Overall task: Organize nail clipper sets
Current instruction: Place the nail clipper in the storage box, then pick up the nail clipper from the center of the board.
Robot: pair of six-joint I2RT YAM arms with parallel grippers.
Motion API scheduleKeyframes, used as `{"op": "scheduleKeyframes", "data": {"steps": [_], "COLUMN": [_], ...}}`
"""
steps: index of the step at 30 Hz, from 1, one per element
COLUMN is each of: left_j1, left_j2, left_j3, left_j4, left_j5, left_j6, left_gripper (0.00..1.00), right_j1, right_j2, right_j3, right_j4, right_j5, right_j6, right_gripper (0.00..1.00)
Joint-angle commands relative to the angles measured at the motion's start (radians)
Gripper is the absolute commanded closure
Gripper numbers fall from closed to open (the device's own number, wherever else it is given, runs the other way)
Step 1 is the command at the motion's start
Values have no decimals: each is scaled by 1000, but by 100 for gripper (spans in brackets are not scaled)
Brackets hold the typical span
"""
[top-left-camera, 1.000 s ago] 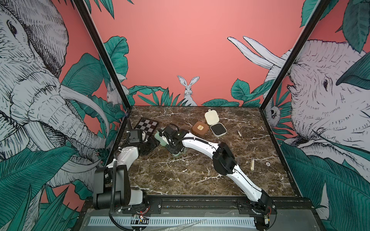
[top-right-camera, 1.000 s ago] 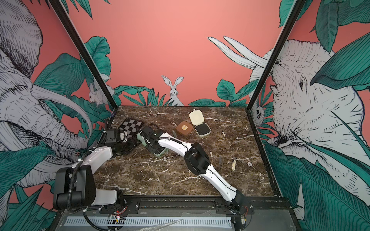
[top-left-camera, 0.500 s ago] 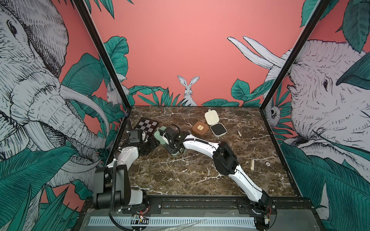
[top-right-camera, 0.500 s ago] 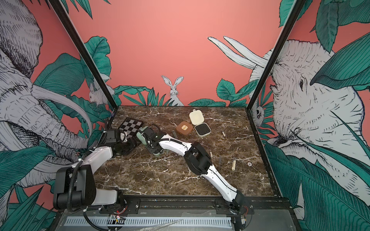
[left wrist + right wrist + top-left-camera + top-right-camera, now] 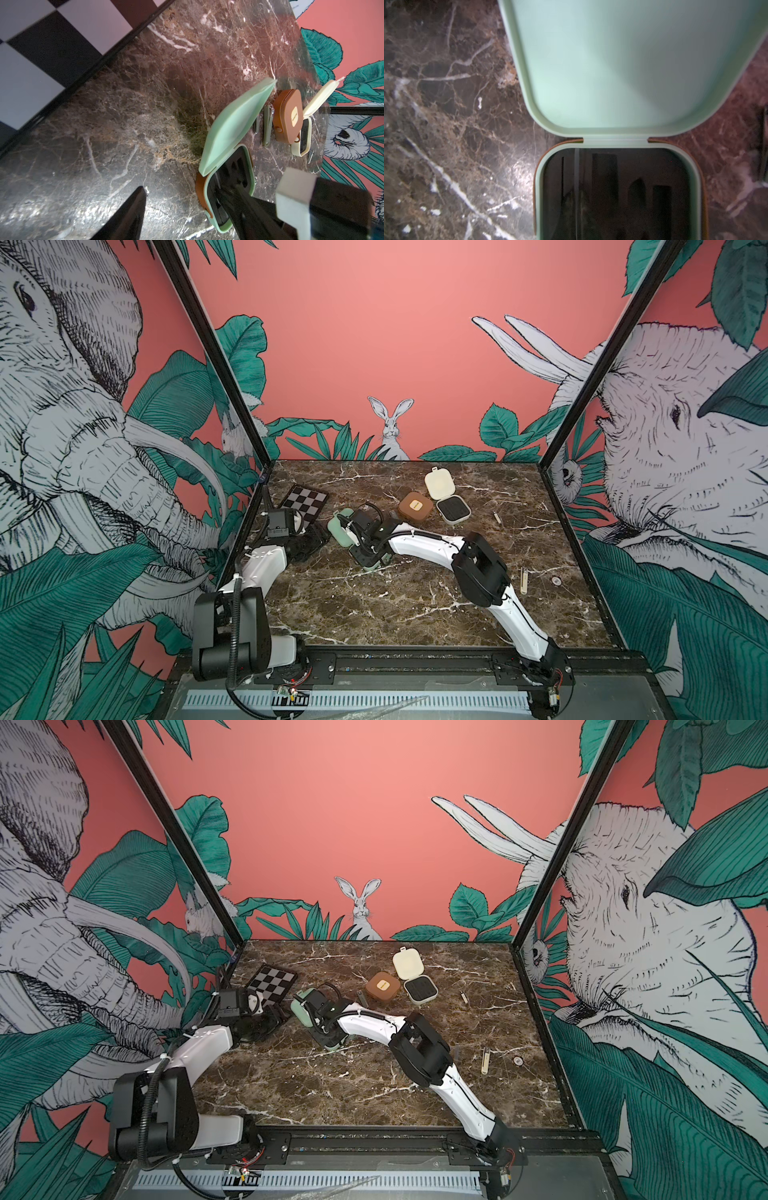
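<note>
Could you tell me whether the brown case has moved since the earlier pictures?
No. In both top views the brown case lies in the same spot as before, closed, right beside the open cream case.

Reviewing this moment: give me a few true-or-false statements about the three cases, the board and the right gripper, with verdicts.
1. The mint green case is open. True.
2. The brown case is open. False: its lid is shut.
3. The cream case lies open beside the brown case. True.
4. The checkerboard lies at the right edge of the table. False: it is in the far left corner.
5. The right gripper is at the cream case. False: it is at the mint green case's base.
</note>
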Motion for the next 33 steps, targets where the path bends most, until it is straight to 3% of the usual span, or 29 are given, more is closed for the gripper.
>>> {"op": "scheduleKeyframes", "data": {"steps": [1,3,7,13,20,25,33], "left_j1": [7,7,6,6,5,-11,-31], "left_j2": [-35,-40,-55,-85,-113,-134,-151], "left_j3": [-5,-1,17,31,1,-39,-82], "left_j4": [-21,-26,-56,-89,-85,-79,-68], "left_j5": [9,9,7,3,31,43,40], "left_j6": [1,2,10,18,2,-8,-21], "left_gripper": [31,31,31,31,31,33,33], "right_j1": [16,15,8,-40,-152,-236,-297], "right_j2": [36,21,-12,-50,-70,-8,116], "right_j3": [-71,-51,44,206,279,316,385], "right_j4": [-175,-179,-207,-271,-335,-386,-423], "right_j5": [-36,-31,-9,-6,6,74,64], "right_j6": [35,45,42,25,-11,-57,-89], "right_gripper": [100,98,79,64,50,52,56]}}
